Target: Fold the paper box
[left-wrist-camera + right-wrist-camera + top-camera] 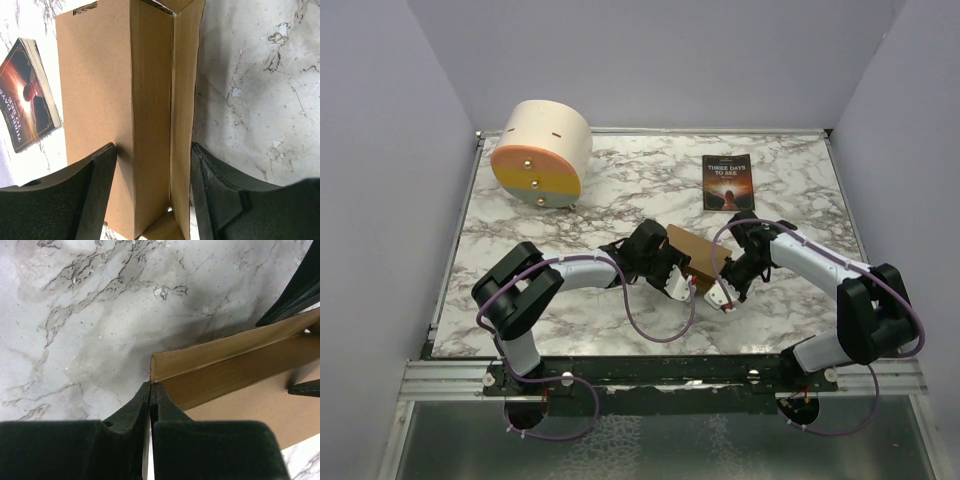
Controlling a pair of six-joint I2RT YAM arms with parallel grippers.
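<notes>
The paper box, plain brown cardboard, lies partly folded at mid-table between both arms. My left gripper holds it from the left. In the left wrist view the left gripper straddles the box's raised side wall, one finger pressed on the outer flap, the other on the wide panel. My right gripper sits at the box's near right corner. In the right wrist view the right gripper is shut, pinching the end of the wall at that corner.
A dark paperback book lies at the back right, also seen as the book beside the box. A big cream cylinder with an orange-yellow face stands at the back left. Grey walls enclose the marble table.
</notes>
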